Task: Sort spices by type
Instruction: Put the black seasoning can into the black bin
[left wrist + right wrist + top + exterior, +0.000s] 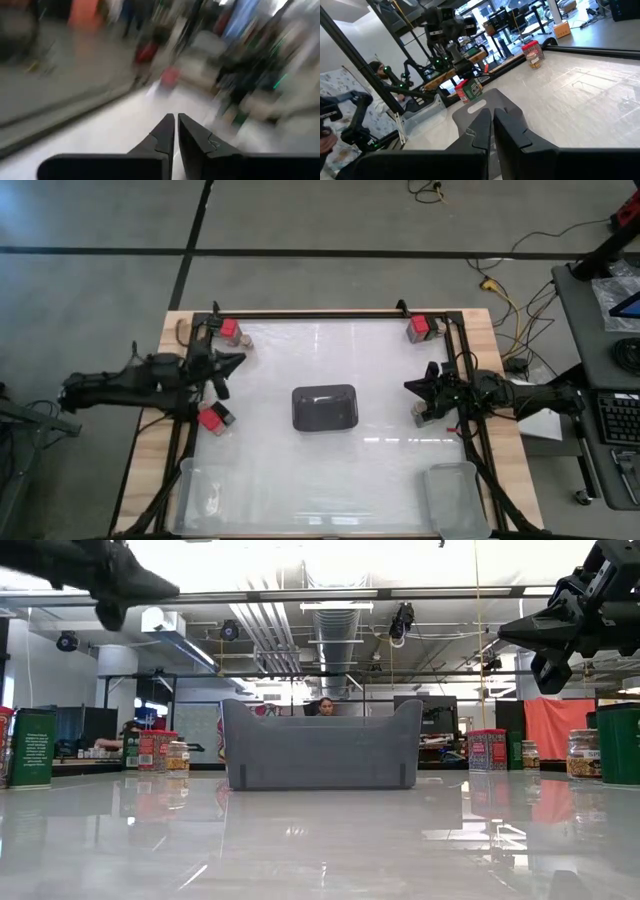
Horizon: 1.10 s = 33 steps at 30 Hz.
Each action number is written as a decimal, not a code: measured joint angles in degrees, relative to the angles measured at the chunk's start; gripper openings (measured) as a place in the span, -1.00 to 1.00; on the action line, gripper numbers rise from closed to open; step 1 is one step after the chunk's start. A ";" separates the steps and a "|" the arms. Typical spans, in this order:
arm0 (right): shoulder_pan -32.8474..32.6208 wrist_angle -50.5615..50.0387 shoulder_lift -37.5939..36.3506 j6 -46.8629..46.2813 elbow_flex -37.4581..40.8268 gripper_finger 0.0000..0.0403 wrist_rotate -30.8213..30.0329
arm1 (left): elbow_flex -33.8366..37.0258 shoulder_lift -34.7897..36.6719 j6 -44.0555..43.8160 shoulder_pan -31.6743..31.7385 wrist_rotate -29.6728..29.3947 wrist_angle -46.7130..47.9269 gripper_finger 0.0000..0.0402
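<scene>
Hands are both seen shut & empty above the counter (380, 470): left hand (238, 361) w/ one red spice box (231, 330) just beyond it & another (213, 418) near below, right hand (410, 387) w/ a red box (420, 328) well apart, grey holder (324, 408) between hands.

Holder (324, 408) sits mid-table (380, 360), spices (232, 332) at corners.

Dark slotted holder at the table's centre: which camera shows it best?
The high view: the dark slotted holder shows whole from above, apart from both arms. The low view gives only its side wall. The right wrist view catches part of it behind that gripper's fingers; the left wrist view is blurred.
</scene>
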State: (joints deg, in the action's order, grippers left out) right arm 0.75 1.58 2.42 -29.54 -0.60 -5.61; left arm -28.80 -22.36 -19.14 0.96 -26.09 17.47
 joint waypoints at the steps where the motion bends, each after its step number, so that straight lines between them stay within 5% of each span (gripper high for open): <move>1: 0.00 -0.02 0.00 -0.02 0.02 -0.94 0.00 | -3.52 -2.35 -1.38 0.02 -0.85 7.16 -0.90; 7: 0.00 -0.02 -0.01 -0.02 0.01 -0.94 0.00 | -18.05 -14.94 -15.30 0.02 -2.74 38.21 -0.40; 12: 0.00 0.00 -0.02 0.00 0.00 -0.94 0.00 | -25.72 -23.70 -25.86 0.02 0.36 55.15 0.15; 21: 0.01 -0.01 -0.02 0.00 0.00 -0.94 -0.02 | -26.50 -33.43 -27.52 0.00 11.69 59.86 0.77; 33: 0.00 0.00 -0.01 0.00 0.01 -0.94 -0.02 | -20.23 -40.57 -28.21 0.06 21.57 60.54 0.82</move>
State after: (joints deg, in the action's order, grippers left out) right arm 0.75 1.58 2.41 -29.54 -0.59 -5.63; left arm -49.03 -62.93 -47.34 1.02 -4.52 78.00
